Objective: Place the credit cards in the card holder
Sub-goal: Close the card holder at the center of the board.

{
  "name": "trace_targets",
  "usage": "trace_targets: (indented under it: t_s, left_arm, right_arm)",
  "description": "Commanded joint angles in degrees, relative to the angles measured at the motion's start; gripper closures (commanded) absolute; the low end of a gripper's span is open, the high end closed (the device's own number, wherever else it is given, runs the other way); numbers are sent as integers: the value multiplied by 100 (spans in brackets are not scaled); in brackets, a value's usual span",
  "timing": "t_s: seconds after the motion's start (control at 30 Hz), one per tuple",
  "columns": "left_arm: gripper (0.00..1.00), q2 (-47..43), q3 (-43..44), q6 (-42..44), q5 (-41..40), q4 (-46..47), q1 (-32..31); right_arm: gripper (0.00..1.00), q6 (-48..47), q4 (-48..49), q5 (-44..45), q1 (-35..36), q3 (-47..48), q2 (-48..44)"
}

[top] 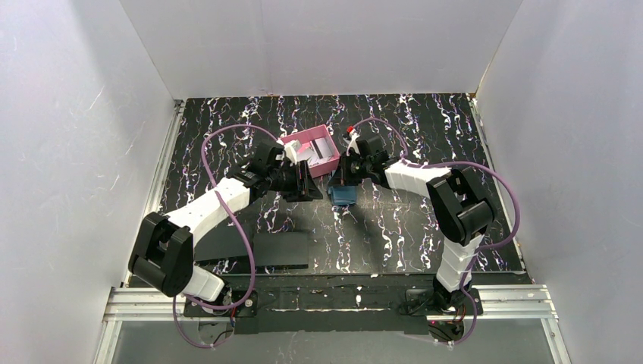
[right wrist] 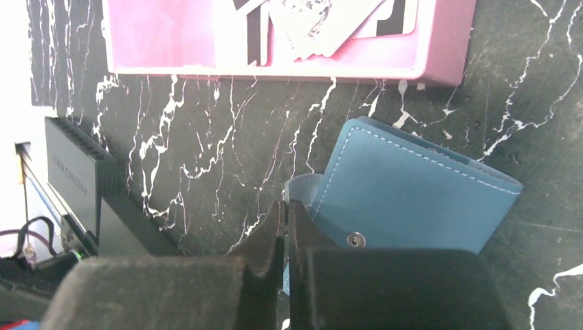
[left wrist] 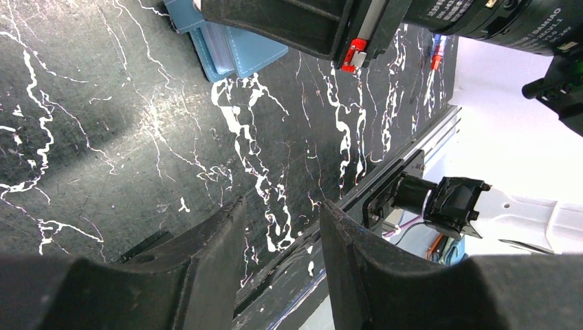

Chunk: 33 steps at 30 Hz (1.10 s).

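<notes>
Down on the left, a flat black pad (top: pixel 265 249) lies on the dark surface (top: pixel 425 220) with white streaks, near the left arm.

The left fingers (left wrist: pixel 282 206) are partly open. There is a gap between them and nothing is in it. They hang well above the surface and point toward the middle.

Just past them, on the far side, sits the pink box (top: pixel 331 157). Its open top faces up and it is turned a bit crooked. It looks almost square from above, so I cannot tell which side is longer. The cards (right wrist: pixel 323 24) lie flat inside it in a messy pile and point different ways. One shows black bands. No fingers touch them.

Next to the box, on its near right side, a blue case (right wrist: pixel 412 199) with a snap button lies flat. One corner points at the box. A strip of bare surface lies between them.

The right fingers (right wrist: pixel 285 206) are pressed together, right at the left edge of the blue case. I cannot tell if they pinch anything thin. The pink box is ahead of them, apart.
</notes>
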Motion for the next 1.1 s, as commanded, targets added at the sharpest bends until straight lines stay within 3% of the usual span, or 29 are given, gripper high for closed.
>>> trace_targets:
  t_s: [0.0,0.2,0.37,0.5,0.8,0.93,1.07]
  left_arm:
    - [58,-312,9,42,74,26,71]
    - [57,-369,203,-55,-51,142,84]
    - [56,-206,204,-477,-68,817,84]
    - [56,294,405,-857,61,1373,84]
    - [70,1615,1424,-422,-311,1152,-232]
    - [82,1949,1506,-299,-571,1115,-421]
    - [87,2121,1601,117,-974,599,-678]
  right_arm:
    - [99,56,136,206,38,155,-79]
    - [99,-523,-20,-668,-55,-98,-132]
    - [99,-723,200,-1771,-123,-484,-323]
    - [99,-858,61,-1962,-129,-834,-590]
    - [99,-942,72,-1903,-129,-1647,-1231]
    - [99,-968,92,-1916,-167,-1772,-1269]
    - [99,-1026,96,-1951,-257,-1824,-1318]
